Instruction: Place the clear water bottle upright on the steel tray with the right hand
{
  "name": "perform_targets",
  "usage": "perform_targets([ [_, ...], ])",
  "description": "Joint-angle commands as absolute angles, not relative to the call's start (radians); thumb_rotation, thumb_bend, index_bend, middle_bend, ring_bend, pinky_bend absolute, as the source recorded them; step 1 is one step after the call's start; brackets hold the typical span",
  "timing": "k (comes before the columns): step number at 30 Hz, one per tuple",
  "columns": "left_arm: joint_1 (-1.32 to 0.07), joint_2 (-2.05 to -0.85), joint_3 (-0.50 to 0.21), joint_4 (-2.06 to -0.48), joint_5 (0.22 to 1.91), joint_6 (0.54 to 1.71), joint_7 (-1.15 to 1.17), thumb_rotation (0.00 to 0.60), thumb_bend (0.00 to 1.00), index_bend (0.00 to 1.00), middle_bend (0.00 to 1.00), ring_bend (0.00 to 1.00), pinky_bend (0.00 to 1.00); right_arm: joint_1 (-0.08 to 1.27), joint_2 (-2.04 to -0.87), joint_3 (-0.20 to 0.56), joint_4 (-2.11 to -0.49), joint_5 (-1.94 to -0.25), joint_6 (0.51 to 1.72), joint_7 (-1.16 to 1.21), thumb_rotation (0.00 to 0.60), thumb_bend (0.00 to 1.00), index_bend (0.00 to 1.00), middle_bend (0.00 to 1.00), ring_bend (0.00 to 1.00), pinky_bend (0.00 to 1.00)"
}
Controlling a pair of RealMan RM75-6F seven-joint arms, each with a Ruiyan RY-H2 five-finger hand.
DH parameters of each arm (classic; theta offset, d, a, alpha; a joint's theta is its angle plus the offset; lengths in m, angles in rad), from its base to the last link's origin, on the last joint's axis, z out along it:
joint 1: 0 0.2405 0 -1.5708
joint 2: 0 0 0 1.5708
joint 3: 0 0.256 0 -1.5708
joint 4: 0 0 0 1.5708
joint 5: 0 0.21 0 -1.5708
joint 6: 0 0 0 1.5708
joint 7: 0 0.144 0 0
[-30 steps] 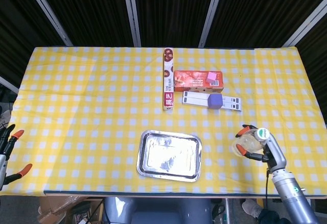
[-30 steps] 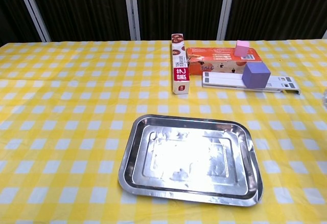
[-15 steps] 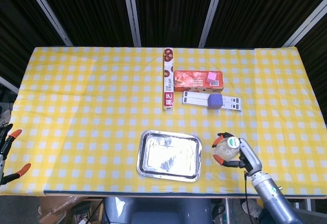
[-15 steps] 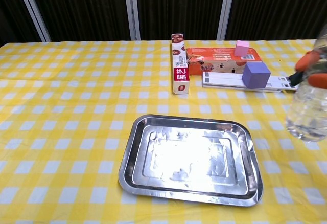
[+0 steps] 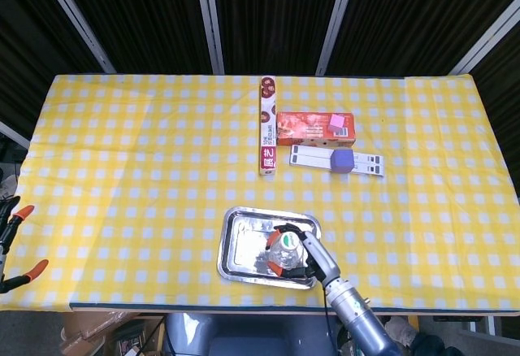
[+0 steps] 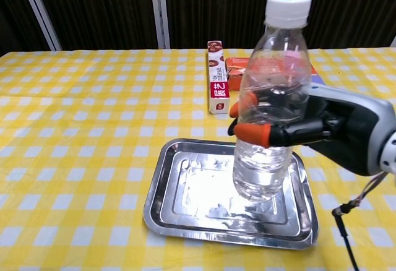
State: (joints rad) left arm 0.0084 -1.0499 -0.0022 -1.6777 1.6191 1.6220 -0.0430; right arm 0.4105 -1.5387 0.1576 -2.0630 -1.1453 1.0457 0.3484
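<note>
- Clear water bottle upright over the steel tray, my right hand wrapped round its middle.
- My left hand idles at the table edge, fingers spread, holding nothing.

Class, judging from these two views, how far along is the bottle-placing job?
Done: the right hand has the clear plastic water bottle gripped and upright. In hand: the bottle stands over the rectangular steel tray; whether its base touches is unclear. Left: settle it there and release.

Checked table, tray, boxes
</note>
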Motion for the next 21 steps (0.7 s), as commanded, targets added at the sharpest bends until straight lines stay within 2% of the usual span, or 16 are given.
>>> perform_targets([
  [1, 0.008, -1.048, -0.001, -1.677, 1.622, 1.622, -0.048, 0.6, 0.22, 0.12, 0.0, 0.0, 0.0, 0.423, -1.611, 0.167, -2.026, -1.112, 1.092, 0.291, 0.6, 0.95, 0.67, 0.48, 0.17, 0.0],
  [11, 0.008, -1.041, -0.004, -1.672, 1.614, 1.623, -0.073, 0.6, 0.22, 0.12, 0.0, 0.0, 0.0, 0.406, -1.713, 0.165, -1.918, -1.128, 1.153, 0.267, 0.6, 0.95, 0.67, 0.48, 0.17, 0.0],
  [21, 0.007, -1.04, -0.004, -1.671, 1.614, 1.623, -0.077, 0.6, 0.22, 0.12, 0.0, 0.0, 0.0, 0.365, -1.803, 0.115, -1.792, -1.214, 1.182, 0.349, 0.6, 0.95, 0.67, 0.48, 0.17, 0.0],
])
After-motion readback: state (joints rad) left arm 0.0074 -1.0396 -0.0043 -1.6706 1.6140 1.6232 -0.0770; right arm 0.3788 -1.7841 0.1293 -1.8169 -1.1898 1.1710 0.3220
